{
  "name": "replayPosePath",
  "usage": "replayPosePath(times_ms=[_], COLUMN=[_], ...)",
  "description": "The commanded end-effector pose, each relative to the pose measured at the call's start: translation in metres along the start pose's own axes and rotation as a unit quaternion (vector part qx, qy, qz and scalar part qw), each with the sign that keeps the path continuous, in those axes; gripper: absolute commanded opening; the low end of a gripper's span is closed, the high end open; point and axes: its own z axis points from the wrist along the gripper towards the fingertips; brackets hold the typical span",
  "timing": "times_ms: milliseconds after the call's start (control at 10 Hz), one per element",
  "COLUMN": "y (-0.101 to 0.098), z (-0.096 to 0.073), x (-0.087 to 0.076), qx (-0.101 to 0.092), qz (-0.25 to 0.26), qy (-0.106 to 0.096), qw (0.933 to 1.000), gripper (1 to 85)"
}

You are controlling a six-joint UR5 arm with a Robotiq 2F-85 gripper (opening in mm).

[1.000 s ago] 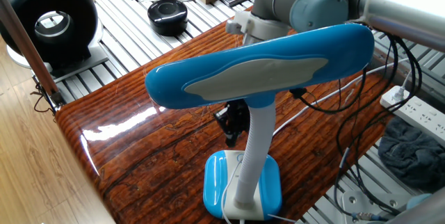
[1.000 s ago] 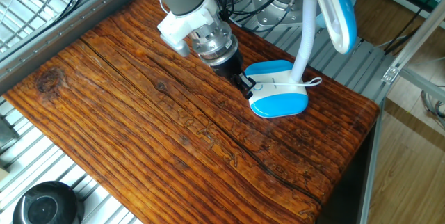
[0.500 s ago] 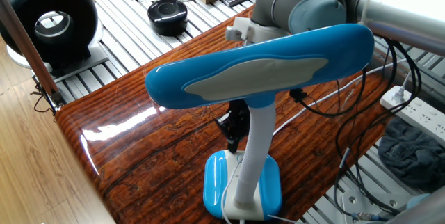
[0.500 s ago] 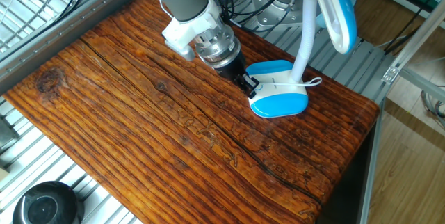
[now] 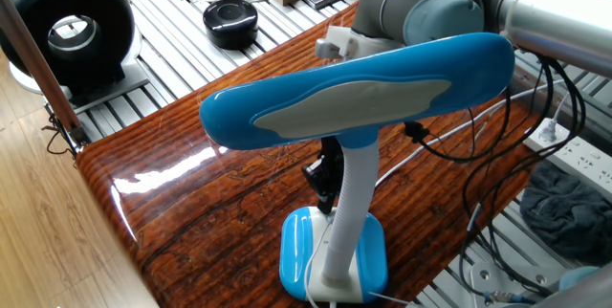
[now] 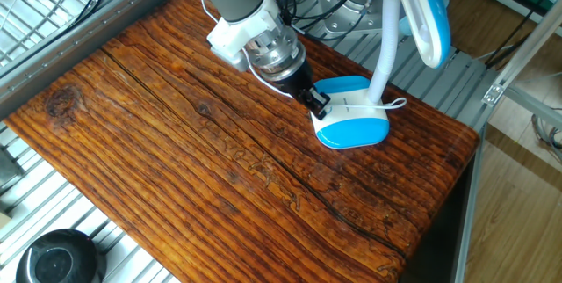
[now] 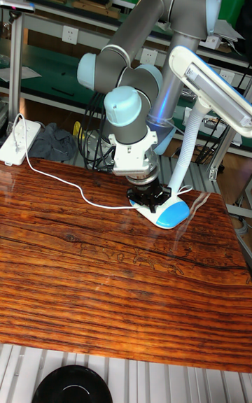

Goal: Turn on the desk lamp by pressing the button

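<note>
Tall fixed view has the desk lamp (image 7: 207,95) standing at the far right of the wooden table (image 7: 84,284), blue-and-white base down, head up high. Gripper (image 6: 317,103) is angled down with its tip right at the base's left edge, looks like touching. Can't tell if its fingers are spread or pressed together, too dark and small.

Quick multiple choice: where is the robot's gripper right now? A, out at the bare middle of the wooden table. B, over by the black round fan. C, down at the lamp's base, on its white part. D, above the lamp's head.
C: the gripper is down at the white part of the desk lamp's base, below the lamp's head and far from the fan.
</note>
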Motion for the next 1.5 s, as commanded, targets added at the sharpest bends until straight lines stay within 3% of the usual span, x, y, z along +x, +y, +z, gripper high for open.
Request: replayPosePath(times_ms=[0,400,600,700,900,1400], y=[0.001,-0.002,-0.012,-0.035,-0.014,-0.008], z=[-0.002,0.009,-0.025,-0.032,-0.033,-0.025], x=[0.003,0.011,0.028,0.025,0.026,0.025], qx=[-0.002,-0.009,-0.029,0.042,0.018,0.016], qz=[-0.001,-0.013,-0.024,-0.013,-0.007,-0.011], qy=[0.002,0.012,0.044,0.027,0.027,0.034], qw=[1.0000,0.9998,0.9983,0.9987,0.9994,0.9992], gripper=[1.0,1.0,1.0,1.0,1.0,1.0])
